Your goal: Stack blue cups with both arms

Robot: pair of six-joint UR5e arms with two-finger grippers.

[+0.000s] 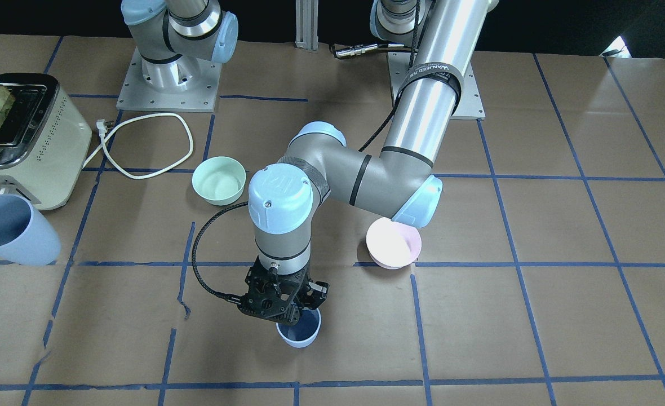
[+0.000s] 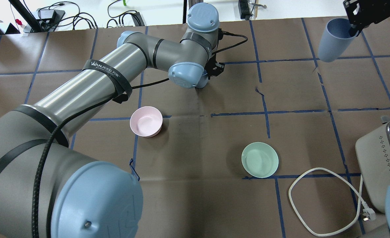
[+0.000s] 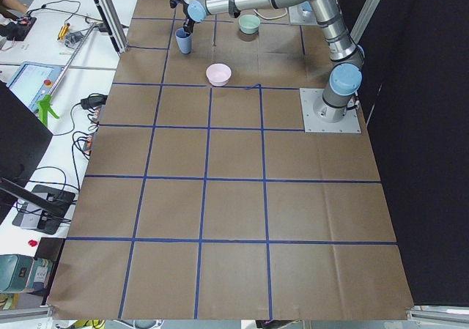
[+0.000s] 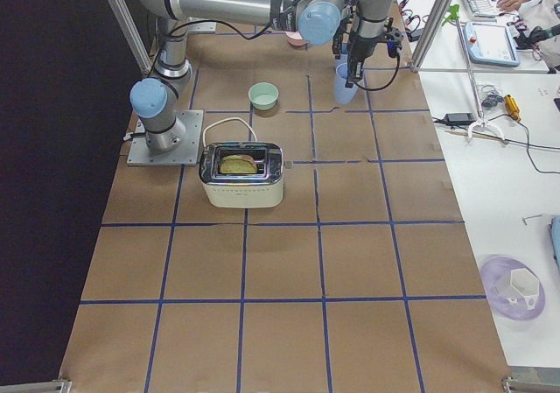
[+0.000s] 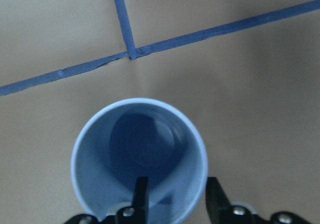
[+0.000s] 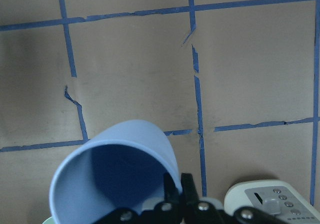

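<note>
One blue cup (image 1: 298,334) stands upright on the brown table, seen from above in the left wrist view (image 5: 139,156). My left gripper (image 1: 301,314) is down at its rim, open: one finger (image 5: 140,194) is inside the cup, the other (image 5: 215,196) outside, with a gap to the wall. My right gripper (image 6: 175,189) is shut on the rim of the second blue cup (image 6: 112,179). It holds that cup (image 1: 11,228) tilted in the air at the table's far right (image 2: 333,39), near the toaster.
A mint-green bowl (image 1: 218,180) and a pale pink bowl (image 1: 393,243) sit mid-table; the left arm's elbow hangs clear of the pink one. A cream toaster (image 1: 22,141) with toast in it and its white cord (image 1: 141,146) lie on the right arm's side.
</note>
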